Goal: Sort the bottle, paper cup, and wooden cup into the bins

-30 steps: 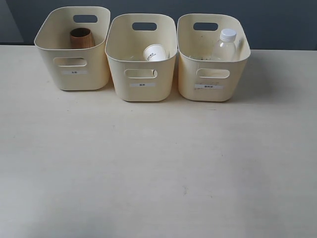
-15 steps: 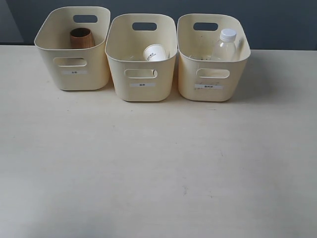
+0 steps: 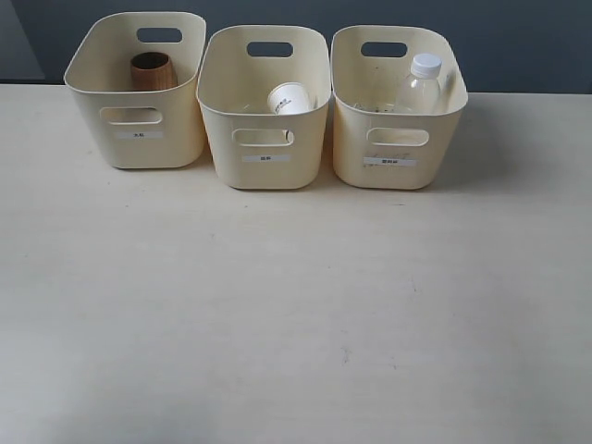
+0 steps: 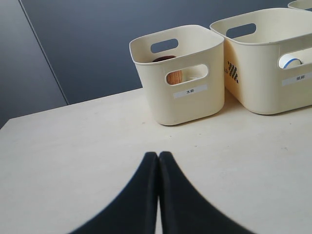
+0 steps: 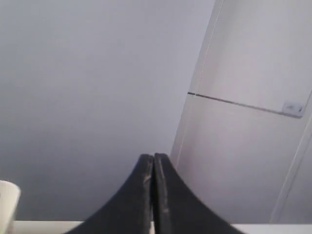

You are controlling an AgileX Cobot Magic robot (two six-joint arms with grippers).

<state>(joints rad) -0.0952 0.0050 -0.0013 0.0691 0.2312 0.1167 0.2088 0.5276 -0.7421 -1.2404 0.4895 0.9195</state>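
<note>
Pale wood-grain table (image 3: 296, 305) fills the exterior view, with a dark blue-grey wall (image 3: 518, 37) behind it. At its near end the left gripper (image 4: 158, 156) has its two black fingers pressed flat together with nothing between them, low over the tabletop. The right gripper (image 5: 153, 157) is closed the same way, tips touching and empty, and faces a plain light wall.

Ahead of the left gripper stands the left bin (image 3: 139, 148), and the wooden cup (image 3: 152, 71) sits upright inside it, near the back wall; its brown side shows through the front handle cut-out in the left wrist view. Just beside it is the middle bin (image 3: 266, 171), where the paper cup (image 3: 291, 98) lies tipped, its open mouth turned to the front. The right bin (image 3: 393, 176) holds the bottle (image 3: 421, 85), leaning towards the right back corner, white cap uppermost. Each bin has a small white label (image 3: 266, 158) under its front handle; the print is too small to read
</note>
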